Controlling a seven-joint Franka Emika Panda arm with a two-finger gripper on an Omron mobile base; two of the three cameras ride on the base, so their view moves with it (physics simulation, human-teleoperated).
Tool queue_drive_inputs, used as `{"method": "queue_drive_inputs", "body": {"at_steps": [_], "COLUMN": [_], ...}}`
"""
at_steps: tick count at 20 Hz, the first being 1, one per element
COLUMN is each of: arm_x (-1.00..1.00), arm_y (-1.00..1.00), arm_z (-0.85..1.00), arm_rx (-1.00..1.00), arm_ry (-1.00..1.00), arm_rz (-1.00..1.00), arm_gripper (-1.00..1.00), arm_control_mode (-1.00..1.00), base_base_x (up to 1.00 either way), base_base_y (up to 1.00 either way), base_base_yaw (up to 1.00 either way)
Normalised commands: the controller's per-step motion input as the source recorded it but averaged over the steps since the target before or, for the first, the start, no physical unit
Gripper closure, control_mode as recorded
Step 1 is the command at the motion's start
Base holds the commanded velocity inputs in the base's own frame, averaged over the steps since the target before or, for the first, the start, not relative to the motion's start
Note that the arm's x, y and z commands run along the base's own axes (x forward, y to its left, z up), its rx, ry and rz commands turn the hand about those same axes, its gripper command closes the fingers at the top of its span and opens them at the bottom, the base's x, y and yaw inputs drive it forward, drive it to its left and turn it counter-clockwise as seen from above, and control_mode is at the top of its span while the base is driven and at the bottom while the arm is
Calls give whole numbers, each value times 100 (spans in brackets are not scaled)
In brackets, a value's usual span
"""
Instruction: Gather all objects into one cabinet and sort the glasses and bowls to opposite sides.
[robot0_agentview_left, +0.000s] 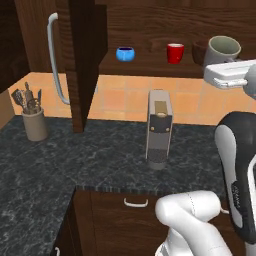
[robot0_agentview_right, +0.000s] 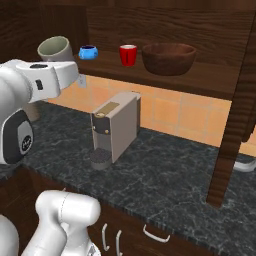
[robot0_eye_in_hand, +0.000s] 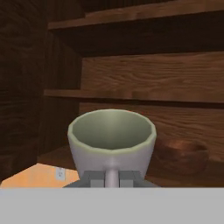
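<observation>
A small blue bowl (robot0_agentview_left: 125, 53), a red cup (robot0_agentview_left: 175, 52) and a large wooden bowl (robot0_agentview_right: 168, 58) are seen left to right on the cabinet shelf (robot0_agentview_right: 210, 77). A grey-beige cup (robot0_eye_in_hand: 112, 139), pale-rimmed and empty, is held tilted in the closed jaws, level with the shelf. The wooden bowl could be knocked if the cup is set down carelessly.

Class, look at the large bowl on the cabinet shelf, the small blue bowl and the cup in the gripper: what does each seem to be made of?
Large bowl: probably wood, matte dark brown with faint grain. Small blue bowl: likely glazed ceramic or plastic, glossy with bright highlights. Grey-beige cup, held in the shut gripper: looks like ceramic or stoneware, smooth satin finish, thick pale rim.
</observation>
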Motion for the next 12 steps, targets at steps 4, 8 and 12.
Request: {"method": "queue_drive_inputs", "body": {"at_steps": [4, 8, 12], "arm_x": [79, 83, 84], "arm_y": [7, 6, 5], "arm_z": [-9, -2, 0], "arm_rx": [0, 0, 0], "arm_ry": [14, 20, 12], "arm_rz": [0, 0, 0], "arm_gripper": [100, 100, 100], "arm_control_mode": [-100, -100, -100], "base_base_x": [0, 0, 0], "base_base_y": [0, 0, 0], "base_base_yaw": [0, 0, 0]}}
